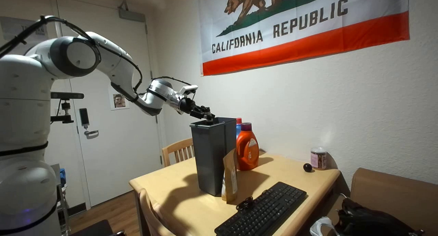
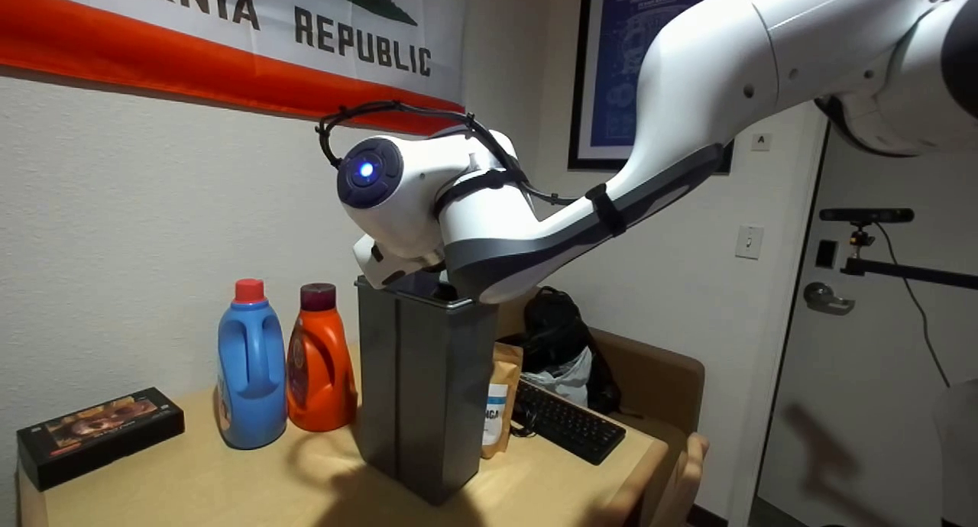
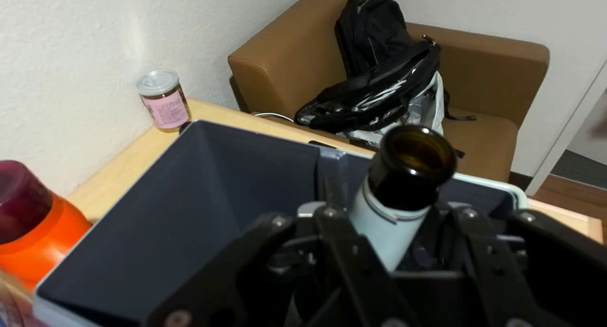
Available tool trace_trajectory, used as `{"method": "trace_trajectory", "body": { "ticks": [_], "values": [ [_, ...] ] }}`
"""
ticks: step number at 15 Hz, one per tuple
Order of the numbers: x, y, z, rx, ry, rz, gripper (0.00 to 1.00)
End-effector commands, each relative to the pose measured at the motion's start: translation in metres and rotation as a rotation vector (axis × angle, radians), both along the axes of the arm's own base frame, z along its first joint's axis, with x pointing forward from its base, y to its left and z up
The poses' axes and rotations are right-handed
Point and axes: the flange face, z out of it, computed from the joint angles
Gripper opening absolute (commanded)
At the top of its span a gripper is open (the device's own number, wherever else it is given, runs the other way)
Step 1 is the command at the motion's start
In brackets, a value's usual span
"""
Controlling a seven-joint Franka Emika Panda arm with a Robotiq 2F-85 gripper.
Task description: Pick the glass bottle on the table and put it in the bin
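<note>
Small dark amber-brown glass bottle with a pale label [image 3: 400,194]: mouth facing up, at the top of the tall dark grey rectangular plastic bin [image 1: 210,157]; its base is hidden.
Black two-fingered gripper [image 3: 390,209]: pinching that glass bottle between its fingers.
Light tan wooden table [image 1: 164,178]: bears the bin, upright.
Brown paper pouch [image 1: 230,179]: just beside the bin.
Orange plastic jug with a dark purple cap [image 2: 319,366]: near the bin, beside the blue plastic jug with a red cap [image 2: 254,370].
Black keyboard [image 1: 265,212]: near the pouch.
Pale-lidded jar with a pink label [image 1: 318,159]: just beside a small black ball [image 1: 307,167].
</note>
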Motion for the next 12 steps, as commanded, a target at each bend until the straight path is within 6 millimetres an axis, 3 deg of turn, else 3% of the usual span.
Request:
{"method": "trace_trajectory", "body": {
  "ticks": [1, 12],
  "values": [
    [0.007, -0.003, -0.005, 0.012, 0.042, 0.004, 0.1],
    [0.009, -0.006, -0.025, 0.006, 0.078, -0.006, 0.1]
  ]
}}
